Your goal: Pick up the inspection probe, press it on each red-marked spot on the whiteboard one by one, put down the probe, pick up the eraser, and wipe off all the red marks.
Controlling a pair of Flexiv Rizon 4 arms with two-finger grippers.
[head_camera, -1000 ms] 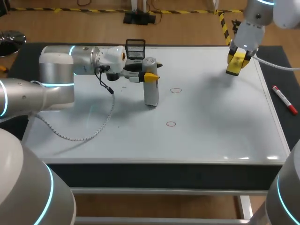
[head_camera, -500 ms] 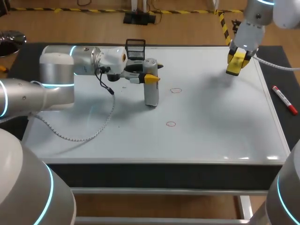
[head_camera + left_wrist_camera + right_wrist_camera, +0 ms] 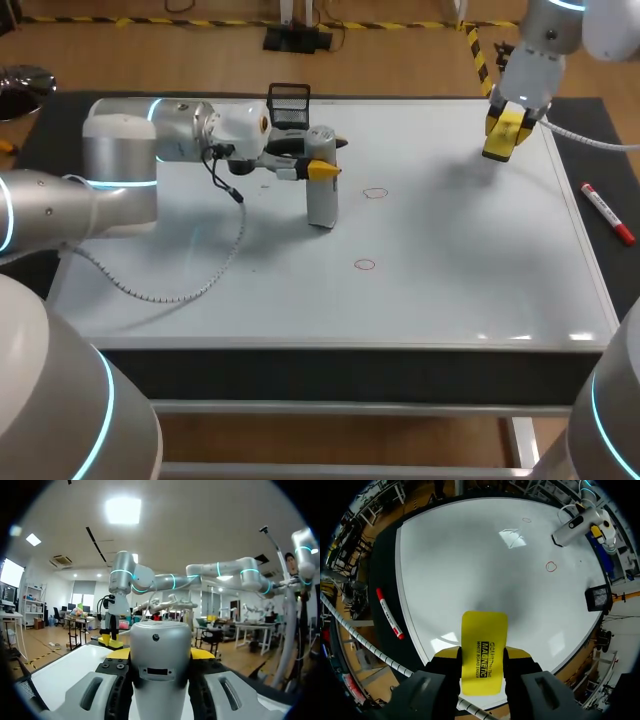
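Observation:
The grey inspection probe (image 3: 321,200) stands upright with its lower end at the whiteboard (image 3: 450,250), a little left of the far red circle (image 3: 375,193). My left gripper (image 3: 322,165) is shut on its upper part from the side. In the left wrist view the probe (image 3: 160,670) fills the gap between the yellow-tipped fingers (image 3: 202,653). A second red circle (image 3: 364,264) lies nearer the front. My right gripper (image 3: 503,135) hangs over the board's far right corner, shut on the yellow eraser (image 3: 484,650). From there I also see the probe (image 3: 570,527) and both circles (image 3: 550,566).
A red marker (image 3: 607,213) lies on the black tabletop just right of the whiteboard's frame. A small black holder (image 3: 289,103) stands at the board's far edge behind the left gripper. A coiled cable (image 3: 190,285) trails from the left arm across the board.

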